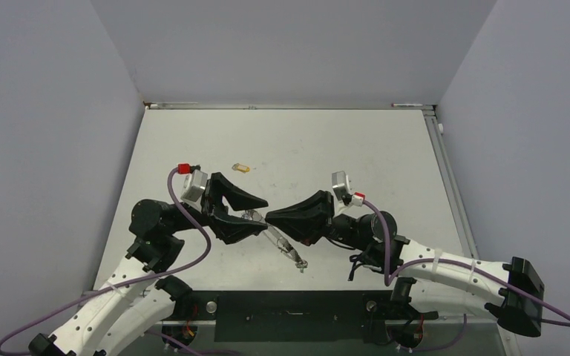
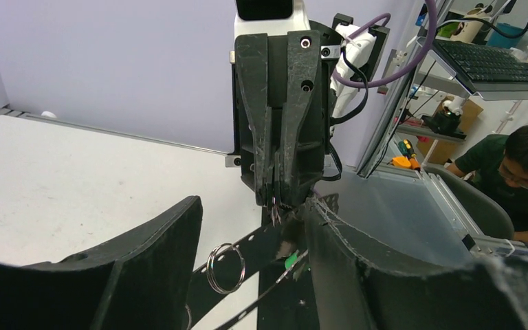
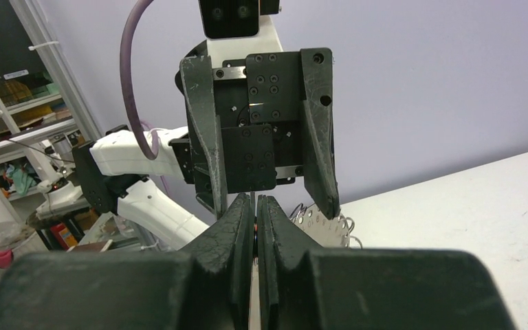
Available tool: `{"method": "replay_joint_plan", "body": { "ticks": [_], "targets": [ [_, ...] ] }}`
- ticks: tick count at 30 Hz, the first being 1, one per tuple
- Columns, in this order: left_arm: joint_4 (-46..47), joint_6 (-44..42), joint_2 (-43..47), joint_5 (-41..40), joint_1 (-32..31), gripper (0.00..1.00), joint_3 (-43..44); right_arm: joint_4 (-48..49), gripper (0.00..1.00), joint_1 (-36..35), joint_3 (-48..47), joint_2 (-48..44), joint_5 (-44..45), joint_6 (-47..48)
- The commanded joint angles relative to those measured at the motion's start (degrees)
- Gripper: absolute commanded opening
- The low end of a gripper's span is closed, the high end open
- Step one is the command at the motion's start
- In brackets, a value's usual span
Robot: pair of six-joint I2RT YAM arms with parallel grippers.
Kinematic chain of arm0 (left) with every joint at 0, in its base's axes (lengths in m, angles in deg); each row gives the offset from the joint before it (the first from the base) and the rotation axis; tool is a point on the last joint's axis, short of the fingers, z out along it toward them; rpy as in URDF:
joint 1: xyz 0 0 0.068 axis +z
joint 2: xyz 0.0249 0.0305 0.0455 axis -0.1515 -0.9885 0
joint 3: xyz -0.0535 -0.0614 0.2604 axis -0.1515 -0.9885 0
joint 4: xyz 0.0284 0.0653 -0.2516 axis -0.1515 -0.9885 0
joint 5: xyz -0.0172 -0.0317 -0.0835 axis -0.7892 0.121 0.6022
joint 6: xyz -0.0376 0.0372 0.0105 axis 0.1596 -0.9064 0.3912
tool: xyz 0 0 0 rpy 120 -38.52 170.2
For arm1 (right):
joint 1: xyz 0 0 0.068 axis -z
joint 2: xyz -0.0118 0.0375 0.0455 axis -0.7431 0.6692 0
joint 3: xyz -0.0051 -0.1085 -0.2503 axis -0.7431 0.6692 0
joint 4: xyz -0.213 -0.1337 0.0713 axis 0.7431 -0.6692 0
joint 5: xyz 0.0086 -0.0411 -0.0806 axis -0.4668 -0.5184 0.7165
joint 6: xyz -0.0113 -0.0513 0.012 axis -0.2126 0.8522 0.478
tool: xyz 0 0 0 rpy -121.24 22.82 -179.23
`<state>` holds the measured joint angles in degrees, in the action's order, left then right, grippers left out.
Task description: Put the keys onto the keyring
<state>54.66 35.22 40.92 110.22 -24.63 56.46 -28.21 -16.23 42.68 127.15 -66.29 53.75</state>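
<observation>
Key (image 1: 242, 167) loose on table (image 1: 356, 148), well apart from left gripper (image 1: 261, 215)

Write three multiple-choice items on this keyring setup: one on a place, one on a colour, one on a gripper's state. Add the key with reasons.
1. Where does the lone key lie?
A. On the table beyond the left gripper, touching neither gripper
B. At the table's near edge
C. At the table's far right corner

2. What colour is that key's head?
A. Blue
B. Yellow-orange
C. Black

3. How do the left gripper's fingers stand?
A. Pressed together
B. Spread wide apart
C. Out of every view

Key:
1 A: the top view shows it alone on bare table, farther from the arm bases than the left gripper.
2 B: it shows as a small yellow-orange fleck against the pale surface.
3 B: the right wrist view shows a broad gap between them, unlike the right gripper, whose fingers nearly meet.
</observation>
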Motion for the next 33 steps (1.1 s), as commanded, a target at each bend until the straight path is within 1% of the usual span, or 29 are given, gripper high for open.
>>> {"method": "replay_joint_plan", "body": {
  "ticks": [1, 5, 13, 17, 21, 22, 23, 24, 26, 29, 33],
  "targets": [
    [3.9, 1.6, 1.2, 0.6, -0.3, 0.54, -0.6, 4.6, 0.05, -0.8, -2.9, -2.3, 2.4, 1.9],
    [6.7, 3.5, 1.0, 1.2, -0.5, 0.55, -1.4, 5.1, 0.05, -1.2, -2.9, -2.4, 2.6, 1.8],
    [8.2, 4.5, 0.4, 1.5, -0.8, 0.56, -1.7, 6.1, 0.05, -2.1, -2.9, -1.8, 3.2, 2.0],
    [9.7, 5.1, -0.3, 2.7, -0.9, 0.52, -2.2, 7.4, 0.05, -2.6, -2.7, -1.4, 3.5, 1.8],
    [9.3, 4.8, -0.2, 2.6, -1.0, 0.52, -2.3, 8.9, 0.05, -3.5, -2.1, -1.5, 4.8, 2.3],
    [9.1, 4.8, -0.2, 2.6, -1.0, 0.56, -2.3, 9.0, 0.05, -3.8, -1.9, -1.7, 5.3, 2.5],
    [9.0, 4.8, -0.2, 2.5, -1.0, 0.65, -2.3, 8.9, 0.05, -3.9, -1.9, -1.7, 5.7, 2.9],
    [8.9, 4.8, 0.0, 2.4, -1.0, 0.71, -2.4, 8.7, 0.05, -4.2, -2.0, -1.8, 6.0, 3.2],
    [8.9, 4.7, 0.2, 2.0, -1.0, 0.74, -2.5, 8.2, 0.05, -4.7, -2.1, -1.8, 6.8, 4.0],
    [10.1, 5.5, 0.1, 2.2, -1.1, 0.71, -2.9, 7.2, 0.05, -5.2, -2.4, -1.5, 7.4, 4.9],
    [11.4, 6.3, 0.3, 2.3, -1.1, 0.6, -3.1, 6.8, 0.05, -6.0, -2.7, -0.6, 7.8, 5.6]
  ]
}}
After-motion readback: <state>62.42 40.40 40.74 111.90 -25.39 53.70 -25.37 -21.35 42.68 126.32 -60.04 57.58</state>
